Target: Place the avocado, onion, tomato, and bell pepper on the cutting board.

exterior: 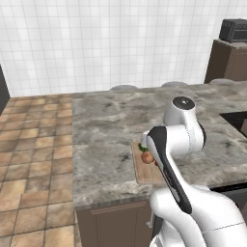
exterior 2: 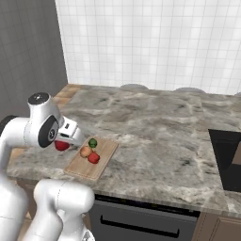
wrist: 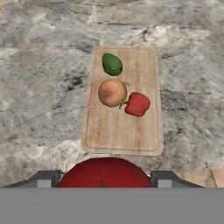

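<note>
The wooden cutting board [wrist: 122,131] lies on the marble counter. On it sit the dark green avocado [wrist: 112,64], the tan onion [wrist: 112,92] and, touching the onion, the red bell pepper [wrist: 138,104]. My gripper [wrist: 105,179] is shut on the red tomato [wrist: 105,171], which bulges between the two fingertips just short of the board's near end. From the right base view the tomato [exterior 2: 61,145] hangs under the hand, left of the board [exterior 2: 89,169], with the avocado [exterior 2: 92,142], onion [exterior 2: 85,151] and pepper [exterior 2: 93,158] beside it. My arm hides much of the board [exterior: 143,174] in the left base view.
A dark recessed sink or hob [exterior 2: 227,160] is set into the counter at the right. A black toaster oven [exterior: 234,30] stands on a brown cabinet at the back right. The counter's front edge runs just below the board, and tiled floor [exterior: 34,144] lies to the left.
</note>
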Controlling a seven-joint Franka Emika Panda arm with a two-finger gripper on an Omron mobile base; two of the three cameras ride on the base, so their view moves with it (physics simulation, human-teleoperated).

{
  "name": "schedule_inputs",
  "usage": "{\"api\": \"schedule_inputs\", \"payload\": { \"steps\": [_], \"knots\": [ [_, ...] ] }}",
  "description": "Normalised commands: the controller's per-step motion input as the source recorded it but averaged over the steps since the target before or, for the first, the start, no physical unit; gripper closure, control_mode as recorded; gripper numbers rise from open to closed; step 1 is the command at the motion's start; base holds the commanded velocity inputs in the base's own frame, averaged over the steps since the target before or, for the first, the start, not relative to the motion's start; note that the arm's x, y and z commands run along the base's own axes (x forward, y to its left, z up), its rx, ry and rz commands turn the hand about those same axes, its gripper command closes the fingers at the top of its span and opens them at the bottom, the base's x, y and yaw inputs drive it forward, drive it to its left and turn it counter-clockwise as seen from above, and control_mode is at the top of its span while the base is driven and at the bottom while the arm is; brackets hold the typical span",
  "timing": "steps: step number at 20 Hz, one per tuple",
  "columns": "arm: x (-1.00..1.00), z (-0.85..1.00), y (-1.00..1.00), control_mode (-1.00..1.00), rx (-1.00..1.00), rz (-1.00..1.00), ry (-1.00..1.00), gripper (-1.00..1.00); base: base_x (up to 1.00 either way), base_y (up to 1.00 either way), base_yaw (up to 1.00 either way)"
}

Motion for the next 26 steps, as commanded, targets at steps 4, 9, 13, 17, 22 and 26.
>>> {"api": "schedule_inputs", "payload": {
  "steps": [4,9,13,17,22,26],
  "knots": [
    [0.42,-0.41,0.00,-1.00,0.00,0.01,0.08,1.00,0.00,0.00,0.00],
    [0.30,-0.41,0.00,-1.00,0.00,0.01,0.06,1.00,0.00,0.00,0.00],
    [0.14,-0.41,0.00,-1.00,0.00,0.02,0.03,1.00,0.00,0.00,0.00],
    [0.13,-0.43,0.00,-1.00,0.00,0.02,0.03,1.00,0.00,0.00,0.00],
    [0.20,-0.37,0.00,-1.00,0.00,0.02,0.03,1.00,0.00,0.00,0.00],
    [0.15,-0.29,0.00,-1.00,0.00,0.02,0.00,1.00,0.00,0.00,0.00]
  ]
}}
